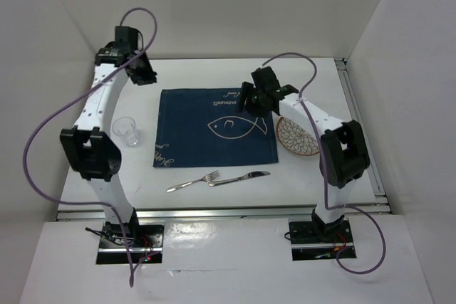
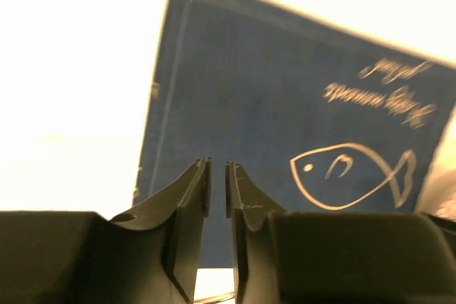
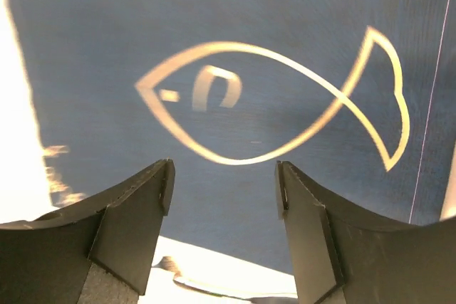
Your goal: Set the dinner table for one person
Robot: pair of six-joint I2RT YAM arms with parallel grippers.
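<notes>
1. The fork (image 1: 192, 181) and knife (image 1: 239, 177) are lying left-right on the dinner table (image 1: 214, 69), near edge.
2. The plate (image 1: 296, 138) is sitting right of the placemat (image 1: 206, 129), the right arm partly hiding it.
3. The right gripper (image 3: 223, 176) is hovering spread, empty, left of the plate; the left gripper (image 2: 218, 176), barely parted, is grasping nothing.

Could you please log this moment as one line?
mat: flat on table | left pincer: slightly open, empty | right pincer: open, empty, over mat | plate, glass, fork, knife: off mat
</notes>
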